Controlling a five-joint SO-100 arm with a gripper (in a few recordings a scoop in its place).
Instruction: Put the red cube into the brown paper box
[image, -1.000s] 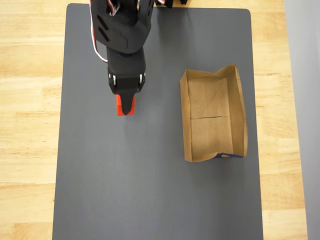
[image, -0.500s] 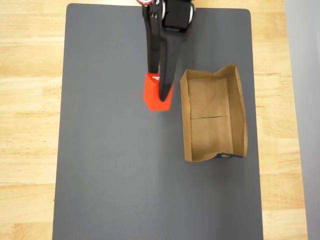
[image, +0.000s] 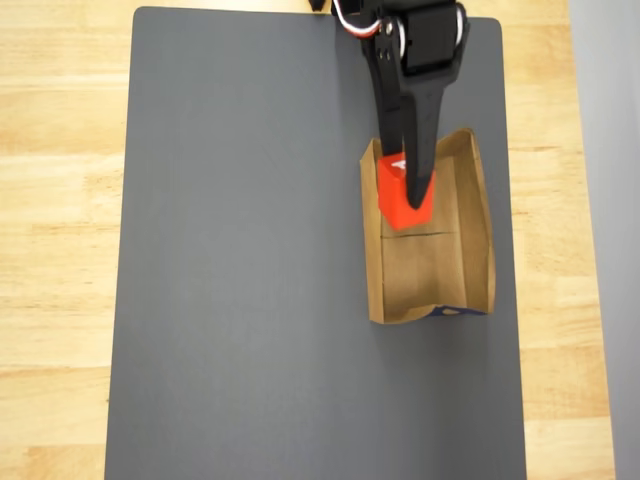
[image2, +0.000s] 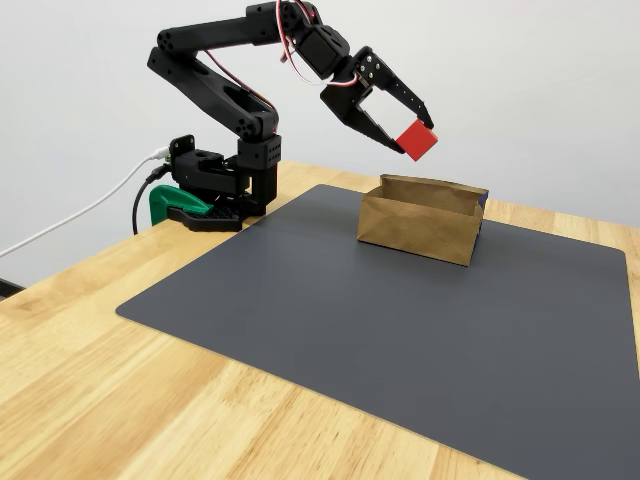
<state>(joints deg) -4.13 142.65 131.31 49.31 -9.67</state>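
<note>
Gripper: the gripper (image: 408, 195) reaches down from the top edge of the overhead view, its two black fingers closed on the red cube; in the fixed view the gripper (image2: 414, 132) sits upper centre, held in the air.

Red cube: the red cube (image: 404, 197) is pinched between the fingers, and in the overhead view it lies over the upper left part of the box floor, just inside the left wall. In the fixed view the red cube (image2: 416, 140) hangs clear above the box's rim, not touching it. A bit of white mark shows on its top face in the overhead view (too small to read its shape).

Brown paper box: the brown paper box (image: 474, 240) stands right of centre on the mat, long axis running up and down the frame, with a crease across its floor and uneven walls. In the fixed view the brown paper box (image2: 420, 228) sits right of centre, below the cube.

Writing: a small blue-printed patch (image: 450, 312) shows at the box's lower end; no letters can be made out.

Mat: a dark grey mat (image: 250, 330) covers most of the desk (image: 60, 250), which is light wood.

Arm: the black arm (image2: 220, 80) rises from a base at the left of the fixed view, beside a green clamp (image2: 165, 203).
</note>
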